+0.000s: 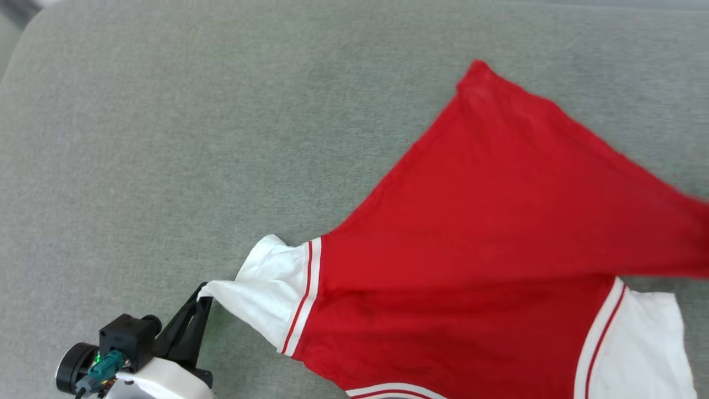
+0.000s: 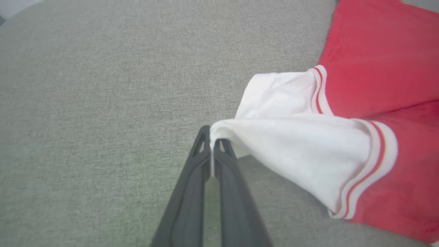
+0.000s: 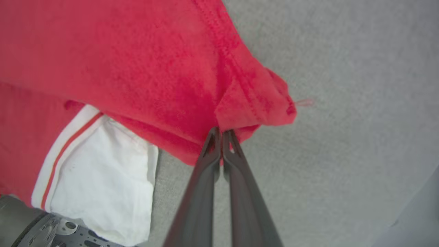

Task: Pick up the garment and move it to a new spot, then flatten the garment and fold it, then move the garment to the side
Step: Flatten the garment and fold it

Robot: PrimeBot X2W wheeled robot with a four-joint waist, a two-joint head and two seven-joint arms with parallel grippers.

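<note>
Stretching across the head view, a grey fabric surface [image 1: 166, 138] carries the garment [image 1: 471, 221], which spreads over its right and lower-right part, a red panel facing up and drawn taut between two held points. One white sleeve [image 1: 266, 299] tapers toward the lower left, and the other white sleeve [image 1: 642, 343] lies flat at the lower right. The left gripper [image 2: 212, 137] has its jaws closed together on the first sleeve's edge. The right gripper [image 3: 222, 132], jaws likewise pressed together, pinches a bunched red hem corner [image 3: 260, 106].
</note>
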